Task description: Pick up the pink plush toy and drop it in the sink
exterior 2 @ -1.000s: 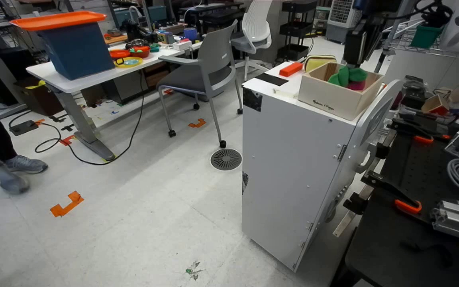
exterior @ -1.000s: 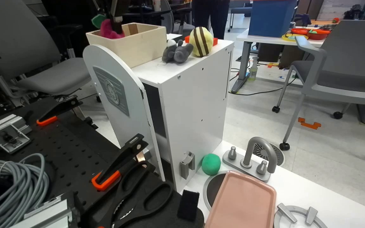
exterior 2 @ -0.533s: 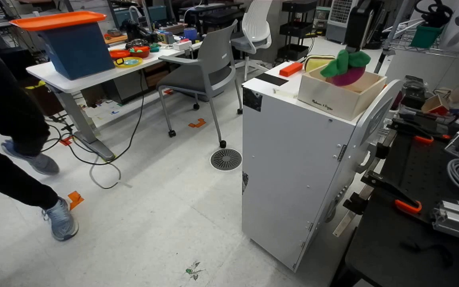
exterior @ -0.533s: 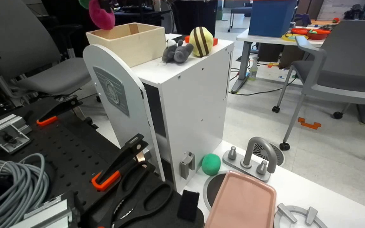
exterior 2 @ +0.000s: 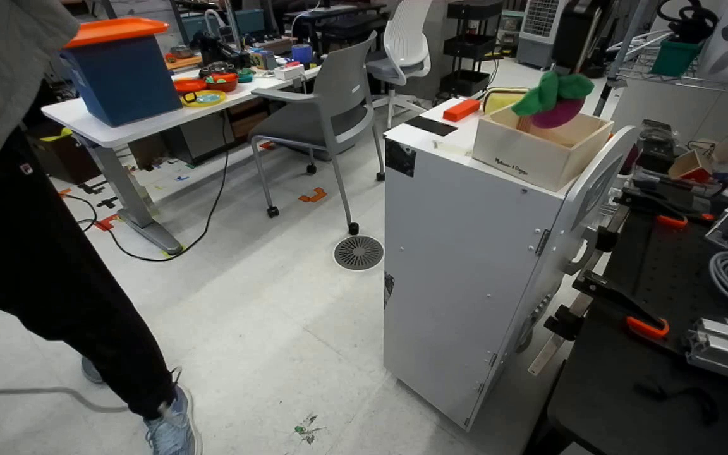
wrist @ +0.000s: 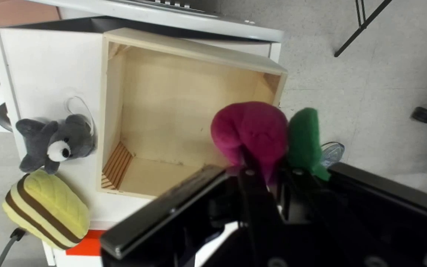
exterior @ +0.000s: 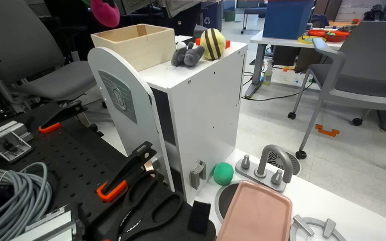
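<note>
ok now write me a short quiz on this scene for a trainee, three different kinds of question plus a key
1. True or false: the fingers hold the pink plush toy higher than the rim of the wooden box.

2. Multiple choice: in an exterior view, what hides part of the sink?
(a) the blue bin
(b) the pink tray
(c) the coiled cable

3. Count: how many plush toys sit on top of the cabinet, outside the box?

Key: 1. True. 2. (b). 3. Two: the grey bear and the striped plush.
</note>
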Robot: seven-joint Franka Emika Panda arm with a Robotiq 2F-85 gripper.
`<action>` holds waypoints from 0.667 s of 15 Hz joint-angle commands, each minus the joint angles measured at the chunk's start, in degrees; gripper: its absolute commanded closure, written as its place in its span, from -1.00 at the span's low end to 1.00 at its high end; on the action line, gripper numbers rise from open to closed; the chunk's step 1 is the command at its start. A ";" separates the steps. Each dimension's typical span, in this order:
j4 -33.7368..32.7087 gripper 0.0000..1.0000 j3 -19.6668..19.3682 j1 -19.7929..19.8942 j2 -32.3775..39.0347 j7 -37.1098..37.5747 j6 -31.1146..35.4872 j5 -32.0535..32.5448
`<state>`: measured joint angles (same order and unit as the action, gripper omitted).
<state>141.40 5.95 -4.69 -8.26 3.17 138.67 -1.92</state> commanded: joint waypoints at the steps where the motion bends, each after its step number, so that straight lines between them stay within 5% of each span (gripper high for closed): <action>1: 1.59 0.95 0.63 0.64 -3.30 5.57 -1.00 4.80; 10: 4.90 0.95 0.39 3.64 -9.29 14.82 -2.12 10.78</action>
<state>144.53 5.97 -2.57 -14.17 15.46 138.12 7.36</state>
